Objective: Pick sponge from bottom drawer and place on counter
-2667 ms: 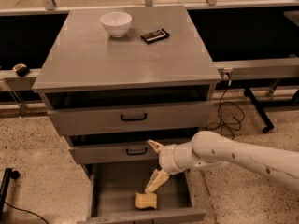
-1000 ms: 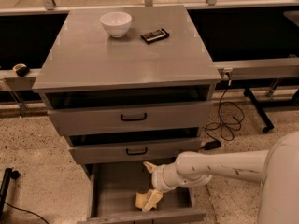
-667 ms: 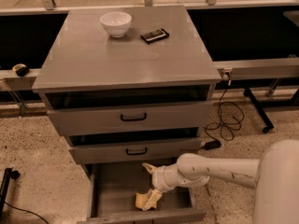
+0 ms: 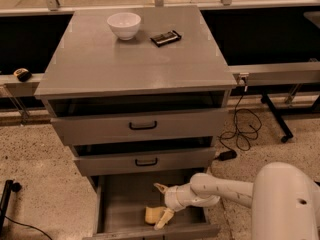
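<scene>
In the camera view, your hand [image 4: 158, 207] is down inside the bottom drawer [image 4: 120, 199]. Its two fingers are spread apart, one angled up and the other angled down along the right end of the sponge [image 4: 153, 214]. The sponge lies on the drawer floor close to the front wall, and nothing clamps it. I cannot tell whether the lower finger touches it or only sits beside it.

Watch the grasp. The fingers seem to bracket only one end of the foam, so if you close now you may pinch a corner. The soft block could then twist out or get nudged against the front wall. The lower finger also sits near that wall and could catch on it.

Watch the lift too. The middle drawer [image 4: 145, 160] is just behind the arm, so a rise that drifts back could knock against it.

Up on the surface [image 4: 135, 64], keep clear of the bowl [image 4: 124, 25] and the dark packet [image 4: 165, 37] when you set the sponge down.
</scene>
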Controlling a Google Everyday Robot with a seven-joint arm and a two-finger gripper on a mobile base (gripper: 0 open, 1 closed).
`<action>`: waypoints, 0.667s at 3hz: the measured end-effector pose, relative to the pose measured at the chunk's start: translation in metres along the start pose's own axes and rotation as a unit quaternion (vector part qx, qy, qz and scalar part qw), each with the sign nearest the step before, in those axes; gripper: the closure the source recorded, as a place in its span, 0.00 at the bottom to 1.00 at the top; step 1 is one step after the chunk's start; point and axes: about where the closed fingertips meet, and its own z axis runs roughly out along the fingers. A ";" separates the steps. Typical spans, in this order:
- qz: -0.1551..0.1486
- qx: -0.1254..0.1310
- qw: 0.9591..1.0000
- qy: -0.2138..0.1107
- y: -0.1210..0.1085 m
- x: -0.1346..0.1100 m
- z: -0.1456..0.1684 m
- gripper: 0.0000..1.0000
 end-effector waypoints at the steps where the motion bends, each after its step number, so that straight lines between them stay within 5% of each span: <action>1: 0.023 -0.009 1.000 0.009 -0.009 0.031 0.022 0.27; 2: 0.039 -0.012 0.999 0.006 -0.017 0.048 0.031 0.49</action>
